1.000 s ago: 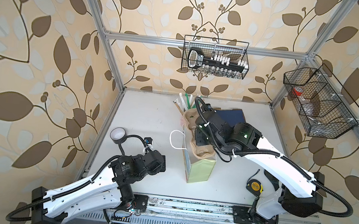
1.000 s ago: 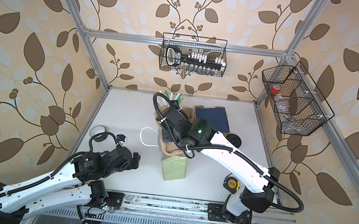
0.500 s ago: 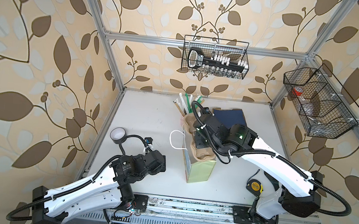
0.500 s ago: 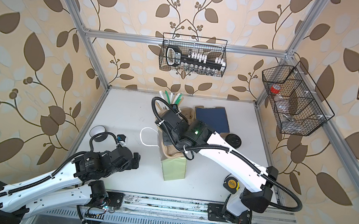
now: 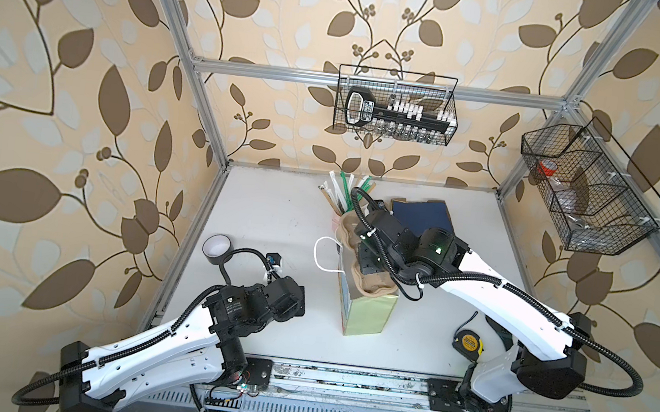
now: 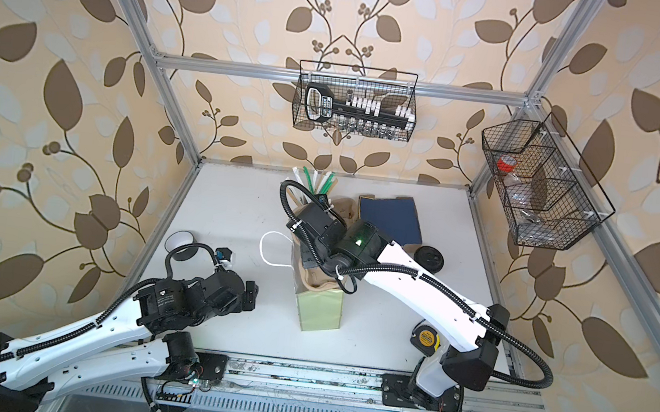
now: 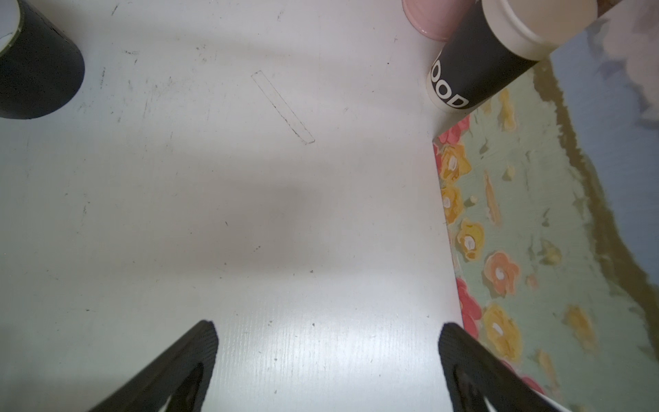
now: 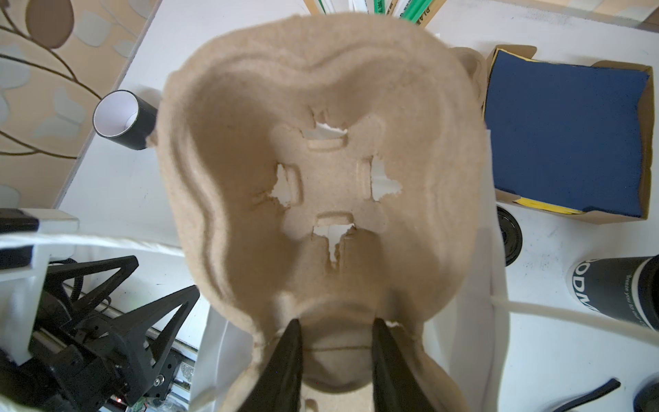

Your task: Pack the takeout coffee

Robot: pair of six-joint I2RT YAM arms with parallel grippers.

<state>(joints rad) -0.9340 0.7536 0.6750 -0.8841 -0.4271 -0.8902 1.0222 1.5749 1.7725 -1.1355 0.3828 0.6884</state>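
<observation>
Right wrist, right tool [image 8: 337,326] clamps carrier [image 8: 249,107] ridge

We count: three black cups [image 8: 119,121] [image 8: 611,296], one pulp tray [image 8: 321,107], one paper bag [image 5: 369,317], one tape measure [image 5: 468,343], one box [image 8: 647,142], two wire baskets [image 5: 399,91] [image 5: 592,239].

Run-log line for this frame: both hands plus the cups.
right hand: shut on pulp carrier at bag mouth | left hand: open, empty, above table | left-edge cup, cup by bag, right-side cup: all on table
</observation>
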